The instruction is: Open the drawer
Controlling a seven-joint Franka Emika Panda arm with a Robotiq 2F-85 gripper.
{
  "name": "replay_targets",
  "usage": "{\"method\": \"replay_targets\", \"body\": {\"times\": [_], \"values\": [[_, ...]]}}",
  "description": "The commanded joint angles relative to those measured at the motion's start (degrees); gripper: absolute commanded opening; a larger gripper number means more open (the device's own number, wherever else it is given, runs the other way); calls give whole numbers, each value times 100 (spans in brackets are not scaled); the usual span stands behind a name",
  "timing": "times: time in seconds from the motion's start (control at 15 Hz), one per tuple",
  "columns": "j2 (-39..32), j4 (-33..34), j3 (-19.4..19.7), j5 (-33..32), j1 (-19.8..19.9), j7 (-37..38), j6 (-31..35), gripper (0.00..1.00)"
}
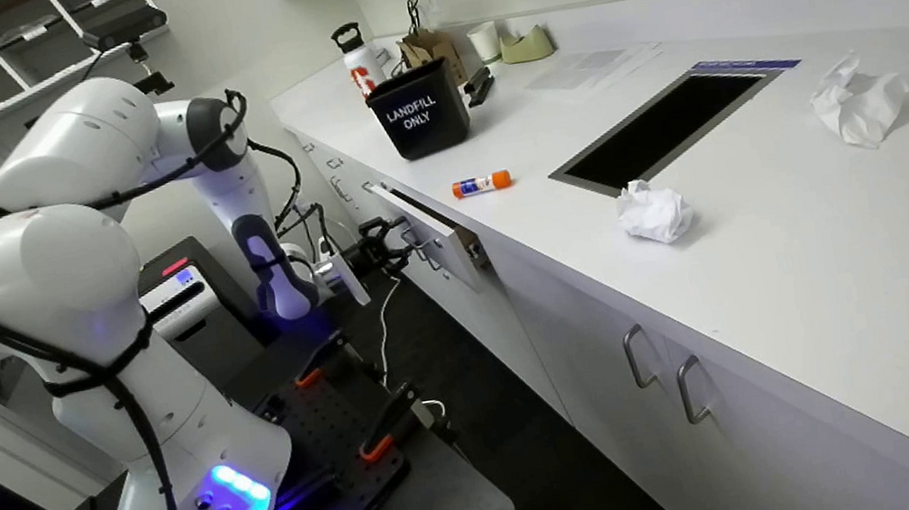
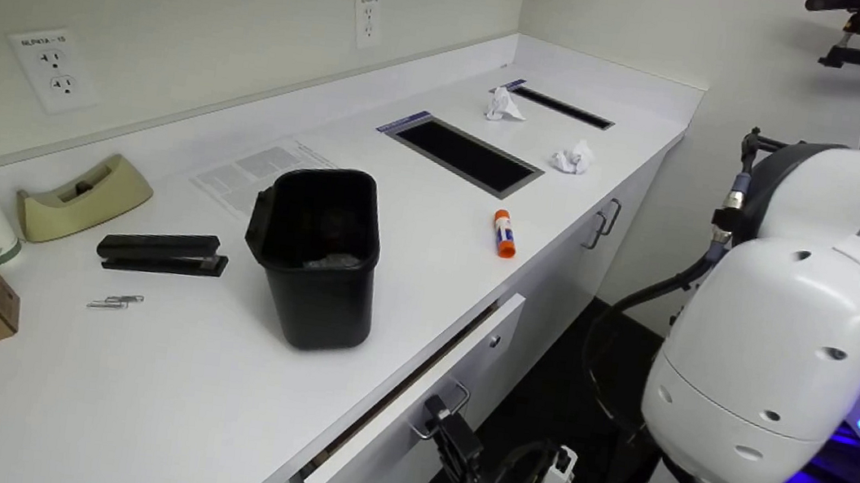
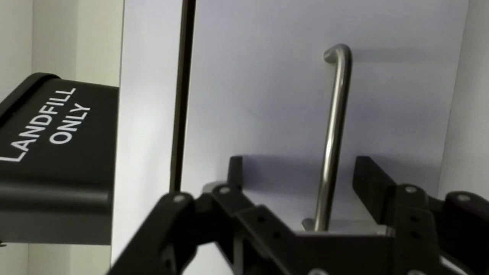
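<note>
Drawer [image 3: 259, 95] part out below front edge of tabletop [image 2: 173, 399]; tool [image 3: 301, 173] apart, handle [image 3: 334, 133] btwn, unclamped: pulling back now wd prob. slip off.

Rounded white arm [image 1: 71, 279]; black cables [image 1: 163, 483]; black hand [image 3: 300, 167]

paper wads [image 1: 656, 214] — 2 | landfill bin [image 1: 424, 121], glue stick [image 2: 504, 234], stapler [image 2: 160, 248] — 1 each | open drawer [image 3: 259, 95]: 1 | tool [image 3: 300, 173]: 1
</note>
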State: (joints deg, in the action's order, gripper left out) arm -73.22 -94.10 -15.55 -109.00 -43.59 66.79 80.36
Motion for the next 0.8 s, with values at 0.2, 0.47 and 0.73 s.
{"method": "replay_targets", "body": {"times": [0.2, 0.47, 0.73], "values": [[-199, 214, -61, -5, 27, 229, -214, 19], [-270, 272, -119, 30, 2, 262, -208, 0], [-314, 259, -240, 155, -124, 549, -362, 3]]}}
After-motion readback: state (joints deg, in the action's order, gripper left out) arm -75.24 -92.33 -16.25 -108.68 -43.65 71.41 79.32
